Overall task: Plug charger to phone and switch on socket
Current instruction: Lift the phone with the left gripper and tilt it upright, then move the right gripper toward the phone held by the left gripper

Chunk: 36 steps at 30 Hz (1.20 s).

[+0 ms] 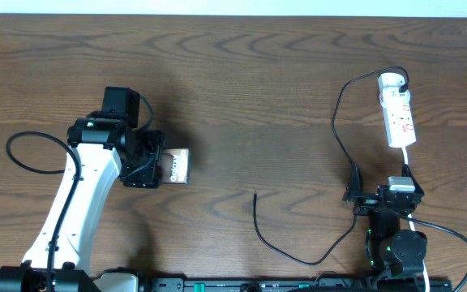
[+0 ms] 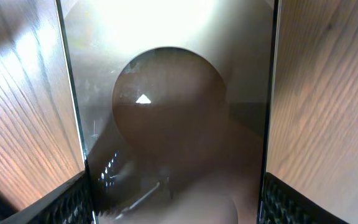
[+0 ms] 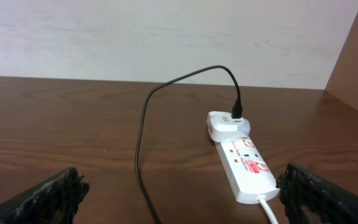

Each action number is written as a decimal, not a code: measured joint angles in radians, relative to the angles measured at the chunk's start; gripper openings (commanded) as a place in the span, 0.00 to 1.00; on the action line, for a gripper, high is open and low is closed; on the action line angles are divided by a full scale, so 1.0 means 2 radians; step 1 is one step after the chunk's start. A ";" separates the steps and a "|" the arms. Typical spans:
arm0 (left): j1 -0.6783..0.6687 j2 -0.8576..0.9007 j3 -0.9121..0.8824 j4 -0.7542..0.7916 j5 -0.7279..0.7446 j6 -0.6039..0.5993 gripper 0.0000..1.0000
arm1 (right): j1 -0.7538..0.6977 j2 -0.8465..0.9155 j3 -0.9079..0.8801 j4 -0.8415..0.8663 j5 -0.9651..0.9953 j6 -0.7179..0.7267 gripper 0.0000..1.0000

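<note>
The phone (image 1: 178, 166) is held up left of centre, its glossy brown face filling the left wrist view (image 2: 173, 124). My left gripper (image 1: 160, 162) holds it. In the left wrist view its fingers (image 2: 176, 208) press against both long edges of the phone. The white socket strip (image 1: 399, 109) lies at the far right and also shows in the right wrist view (image 3: 244, 165). The black charger cable (image 1: 336, 122) runs from the strip's far end in a loop to its free tip (image 1: 255, 195) on the table. My right gripper (image 1: 383, 188) is open and empty, just short of the strip's near end (image 3: 179, 199).
The strip's white cord (image 1: 408, 158) runs toward my right arm's base. A black arm cable (image 1: 23, 154) loops at the left. The charger cable (image 3: 140, 143) crosses the table between my right fingers. A pale wall stands behind the table's far edge.
</note>
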 measured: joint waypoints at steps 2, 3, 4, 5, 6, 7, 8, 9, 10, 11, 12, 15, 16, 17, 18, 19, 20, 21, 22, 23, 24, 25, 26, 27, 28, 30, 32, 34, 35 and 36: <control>0.000 0.000 0.000 0.000 -0.014 0.000 0.07 | 0.000 0.000 0.000 0.000 0.000 0.000 0.99; 0.000 0.000 0.000 0.000 -0.018 0.000 0.07 | 0.000 0.000 0.000 0.000 0.000 0.000 0.99; 0.000 0.000 0.000 0.000 -0.022 0.000 0.07 | 0.000 0.000 0.000 0.000 0.000 0.000 0.99; 0.000 0.000 0.000 -0.001 -0.025 0.000 0.07 | 0.000 0.000 0.000 0.000 0.000 0.000 0.99; 0.000 0.000 0.000 -0.001 -0.026 0.000 0.07 | 0.000 0.000 0.000 0.000 0.000 0.000 0.99; 0.000 0.000 0.000 -0.002 -0.027 0.000 0.07 | 0.000 0.000 0.000 0.000 0.000 0.000 0.99; 0.000 0.000 0.000 -0.003 -0.028 0.000 0.07 | 0.000 0.000 0.000 0.000 0.000 0.000 0.99; 0.000 0.000 0.000 -0.003 -0.029 0.000 0.07 | 0.000 0.000 0.000 0.000 0.000 0.000 0.99; 0.000 0.000 0.000 -0.004 -0.029 0.000 0.07 | 0.000 0.000 0.000 0.000 0.000 0.000 0.99; 0.000 0.000 0.000 -0.004 -0.029 0.000 0.07 | 0.000 0.000 0.000 0.000 0.000 0.000 0.99; 0.000 0.000 0.000 -0.004 -0.029 0.000 0.07 | 0.000 0.000 0.000 0.000 0.000 0.000 0.99; 0.000 0.000 0.000 -0.007 -0.029 0.000 0.07 | 0.000 0.000 0.000 0.000 0.000 0.000 0.99; 0.000 0.000 0.000 -0.008 -0.029 0.000 0.08 | 0.000 0.000 0.000 0.000 0.000 0.000 0.99; 0.000 0.000 0.000 -0.008 -0.029 0.000 0.07 | 0.000 0.000 0.000 0.000 0.000 0.000 0.99; 0.000 0.000 0.000 -0.009 -0.029 0.000 0.07 | 0.000 0.000 0.000 0.000 0.000 0.000 0.99; 0.000 0.000 0.000 -0.009 -0.029 0.000 0.07 | 0.000 0.000 0.000 0.000 0.000 0.000 0.99; 0.000 0.000 0.000 -0.009 -0.029 0.000 0.07 | 0.000 0.000 0.000 0.000 0.000 0.000 0.99; 0.000 0.000 0.000 -0.009 -0.029 0.000 0.07 | 0.000 0.000 0.000 0.000 0.000 0.000 0.99; 0.000 0.000 0.000 -0.009 -0.029 0.000 0.07 | 0.000 0.000 0.000 0.000 0.000 0.000 0.99; 0.000 0.000 0.000 -0.009 -0.029 0.000 0.07 | 0.000 0.000 0.000 0.000 0.000 0.000 0.99; 0.000 0.000 0.000 -0.009 -0.029 0.000 0.07 | 0.000 0.000 0.000 0.000 0.000 0.000 0.99; 0.000 0.000 0.000 -0.009 -0.029 0.000 0.07 | 0.000 0.000 0.000 0.000 0.000 0.000 0.99; 0.000 0.000 0.000 -0.009 -0.029 0.000 0.07 | 0.000 0.000 0.000 0.000 0.000 0.000 0.99; 0.000 0.000 0.000 -0.009 -0.029 0.000 0.07 | 0.000 0.000 0.000 0.000 -0.001 0.000 0.99; 0.000 0.000 0.000 -0.009 -0.029 0.000 0.07 | 0.000 0.000 0.000 0.001 -0.003 0.000 0.99; 0.000 0.000 0.000 -0.009 -0.029 0.000 0.08 | 0.000 0.000 0.000 0.013 -0.014 0.006 0.99; 0.000 0.000 0.000 -0.009 -0.029 0.000 0.07 | 0.000 0.000 0.000 0.042 -0.036 0.022 0.99; 0.000 0.000 0.000 -0.009 -0.030 0.000 0.07 | 0.000 0.000 0.000 0.068 -0.063 0.042 0.99; 0.000 0.000 0.000 -0.009 -0.031 0.000 0.07 | 0.000 0.000 0.000 0.082 -0.082 0.055 0.99; 0.000 0.000 0.000 -0.009 -0.031 0.000 0.07 | 0.000 0.000 0.000 0.094 -0.100 0.070 0.99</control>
